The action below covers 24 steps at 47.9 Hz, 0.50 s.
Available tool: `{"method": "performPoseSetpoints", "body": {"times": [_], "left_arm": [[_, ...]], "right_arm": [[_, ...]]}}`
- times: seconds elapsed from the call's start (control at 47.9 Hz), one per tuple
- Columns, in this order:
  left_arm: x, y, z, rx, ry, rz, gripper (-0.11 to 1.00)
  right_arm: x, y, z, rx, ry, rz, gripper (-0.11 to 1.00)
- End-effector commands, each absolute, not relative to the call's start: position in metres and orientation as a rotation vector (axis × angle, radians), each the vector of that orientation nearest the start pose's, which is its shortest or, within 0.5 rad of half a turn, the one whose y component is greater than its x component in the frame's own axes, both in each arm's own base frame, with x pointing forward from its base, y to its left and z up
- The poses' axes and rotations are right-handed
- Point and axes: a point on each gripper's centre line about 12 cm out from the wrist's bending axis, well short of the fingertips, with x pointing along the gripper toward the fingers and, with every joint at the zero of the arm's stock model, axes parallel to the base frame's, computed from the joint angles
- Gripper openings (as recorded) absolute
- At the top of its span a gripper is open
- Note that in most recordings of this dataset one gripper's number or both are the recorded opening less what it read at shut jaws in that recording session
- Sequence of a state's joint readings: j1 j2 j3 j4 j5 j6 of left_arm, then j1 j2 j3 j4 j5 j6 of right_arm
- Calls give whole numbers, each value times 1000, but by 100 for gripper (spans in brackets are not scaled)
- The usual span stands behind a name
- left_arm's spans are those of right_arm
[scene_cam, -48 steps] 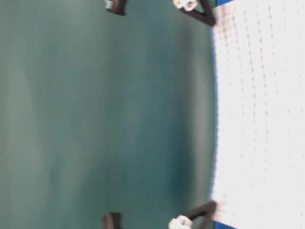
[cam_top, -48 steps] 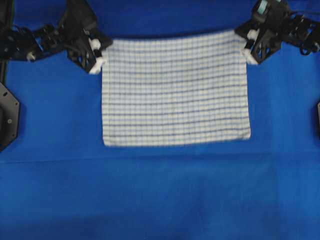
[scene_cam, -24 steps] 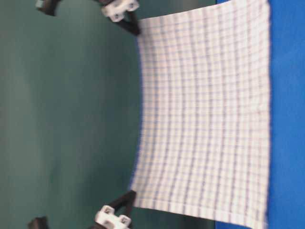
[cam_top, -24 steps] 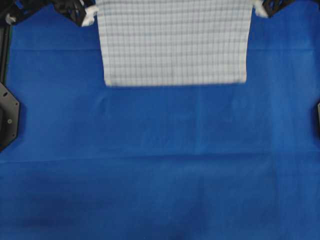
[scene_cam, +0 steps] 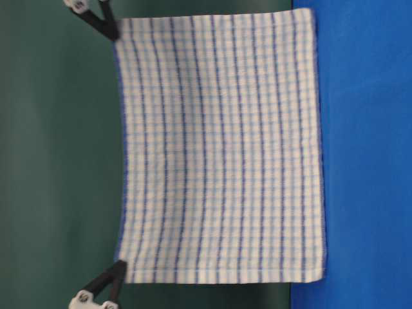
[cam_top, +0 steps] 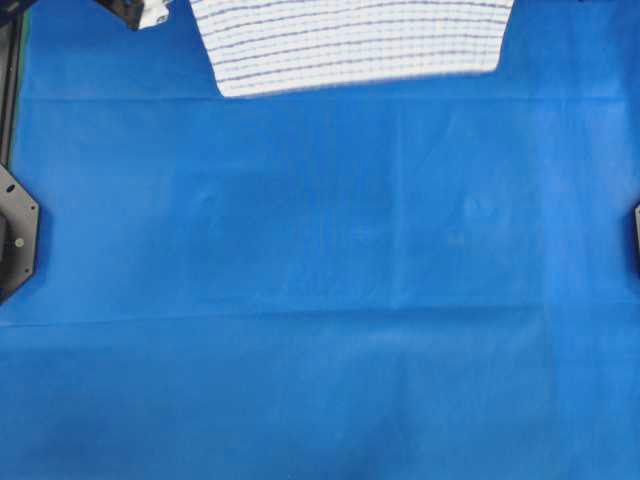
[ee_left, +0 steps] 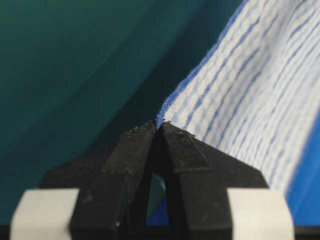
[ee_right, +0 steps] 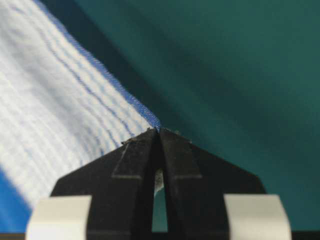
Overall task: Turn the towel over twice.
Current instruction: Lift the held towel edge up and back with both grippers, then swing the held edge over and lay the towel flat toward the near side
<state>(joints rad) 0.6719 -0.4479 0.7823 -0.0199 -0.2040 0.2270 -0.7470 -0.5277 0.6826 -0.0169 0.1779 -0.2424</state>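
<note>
The towel (scene_cam: 219, 148), white with thin blue stripes, hangs upright and stretched flat, with black fingers (scene_cam: 106, 26) pinching one upper corner and black fingers (scene_cam: 112, 278) the other. From overhead the towel (cam_top: 350, 40) lies along the picture's top edge, with part of the left gripper's arm (cam_top: 148, 12) beside it. In the left wrist view my left gripper (ee_left: 157, 125) is shut on a corner of the towel (ee_left: 250, 90). My right gripper (ee_right: 159, 131) is shut on the other corner of the towel (ee_right: 50, 100). I cannot tell whether the lower hem touches the table.
A plain blue tablecloth (cam_top: 320, 280) covers the table. Black base plates sit at its left edge (cam_top: 15, 235) and right edge (cam_top: 636, 235). A dark green backdrop (scene_cam: 58, 154) stands behind the towel.
Both grippers have risen with the towel's corners and drawn it toward the overhead picture's top. The towel has come up off the table and now hangs upright.
</note>
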Motion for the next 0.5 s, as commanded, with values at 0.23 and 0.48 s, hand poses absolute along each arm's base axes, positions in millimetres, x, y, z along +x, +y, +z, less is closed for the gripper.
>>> {"method": "performPoseSetpoints", "body": {"times": [0.23, 0.48], "left_arm": [[256, 168, 316, 172, 171, 567, 3], [270, 120, 295, 148, 316, 386, 3]], "right_arm": [[221, -147, 327, -72, 436, -539, 4], [221, -97, 299, 11, 488, -383, 4]]}}
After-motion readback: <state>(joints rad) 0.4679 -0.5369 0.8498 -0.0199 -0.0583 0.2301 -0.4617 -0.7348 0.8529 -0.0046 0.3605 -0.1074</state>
